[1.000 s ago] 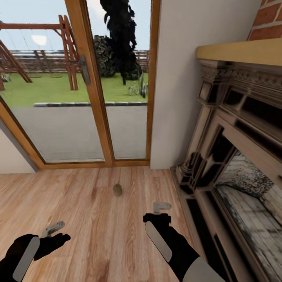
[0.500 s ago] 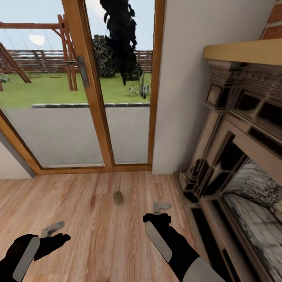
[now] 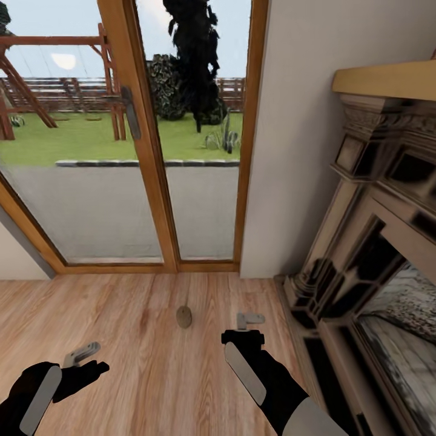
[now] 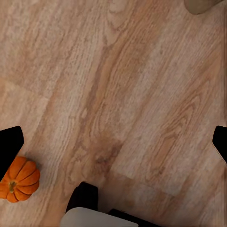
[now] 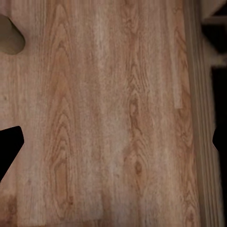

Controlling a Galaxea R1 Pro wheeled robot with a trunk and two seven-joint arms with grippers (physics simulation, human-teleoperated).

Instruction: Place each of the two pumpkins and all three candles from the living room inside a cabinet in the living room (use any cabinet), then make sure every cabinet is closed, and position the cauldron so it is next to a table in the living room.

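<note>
A small pale candle (image 3: pixel 184 317) stands on the wooden floor in front of the glass door, a short way ahead of both arms. It also shows as a rounded edge of candle (image 4: pixel 201 4) in the left wrist view and as a candle (image 5: pixel 10 35) in the right wrist view. An orange ribbed pumpkin (image 4: pixel 19 179) lies on the floor beside the robot's base in the left wrist view. My left gripper (image 3: pixel 86 360) hangs open over bare boards, its fingers (image 4: pixel 9 142) wide apart. My right gripper (image 3: pixel 247 327) is open too, right of the candle.
A wood-framed glass door (image 3: pixel 145 151) faces a garden straight ahead. A white wall section (image 3: pixel 290 151) stands to its right. A dark carved fireplace (image 3: pixel 363 242) with a yellow mantel runs along the right side; its base (image 5: pixel 213 47) borders the floor near my right gripper.
The whole view has shifted: the fireplace slid right and the candle sits lower in the picture, so the camera moved. Both arms hold the same pose.
</note>
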